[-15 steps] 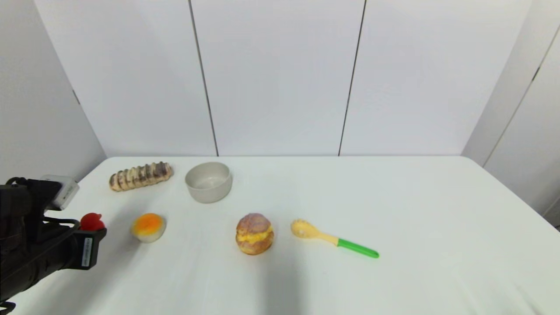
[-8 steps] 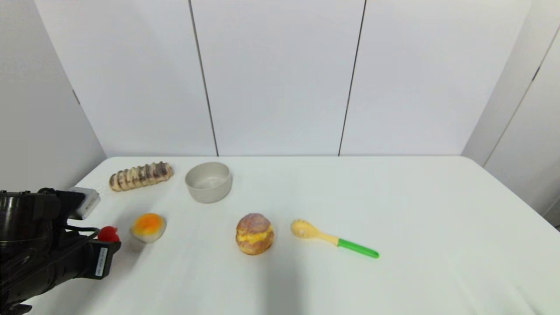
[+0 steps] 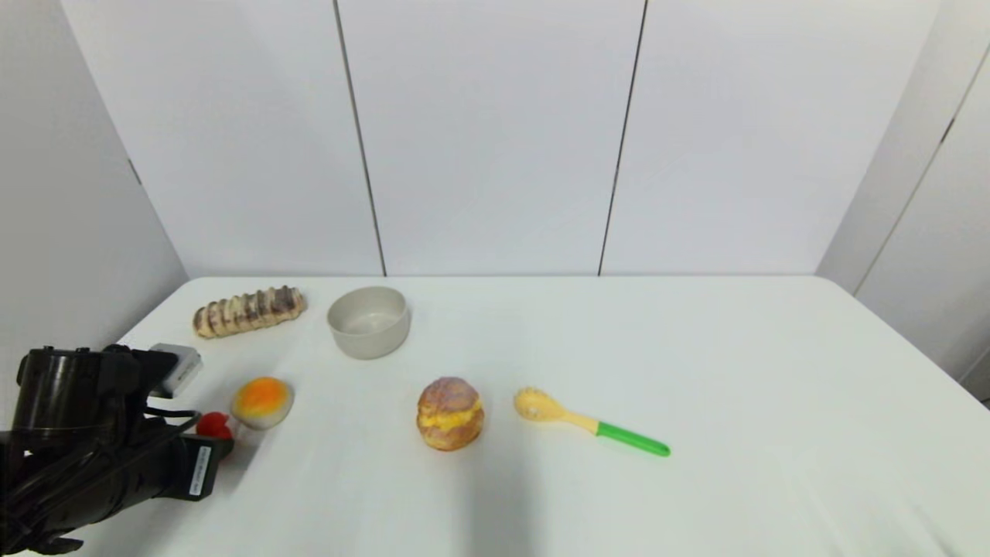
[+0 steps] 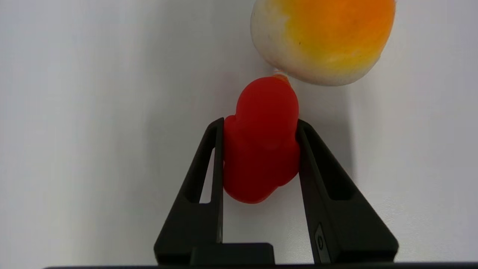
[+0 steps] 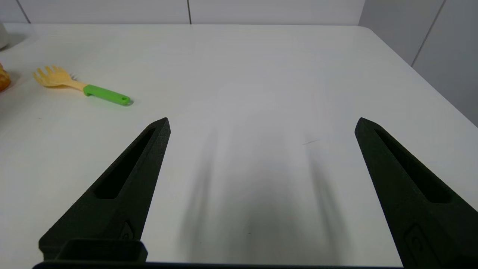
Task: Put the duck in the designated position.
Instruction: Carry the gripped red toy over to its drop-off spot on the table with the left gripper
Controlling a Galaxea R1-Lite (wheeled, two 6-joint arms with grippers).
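The red duck (image 4: pixel 261 138) is clamped between my left gripper's (image 4: pixel 260 125) two black fingers, its head poking out past the tips. In the head view the duck (image 3: pixel 213 425) shows as a small red blob at the left gripper (image 3: pixel 220 437), low over the table's front left, right beside the orange-topped bun (image 3: pixel 263 401). In the left wrist view the duck's beak almost touches the bun (image 4: pixel 323 39). My right gripper (image 5: pixel 261 125) stands open over bare table at the right, out of the head view.
A striped bread roll (image 3: pixel 248 311) and a grey bowl (image 3: pixel 368 321) sit at the back left. A cream puff (image 3: pixel 450 413) and a green-handled spork (image 3: pixel 589 422) lie mid-table. The white table (image 3: pixel 735 387) has free room on its right half.
My left arm has carried the duck down and to the right, from the table's left edge to just beside the orange-topped bun. Nothing else moved.
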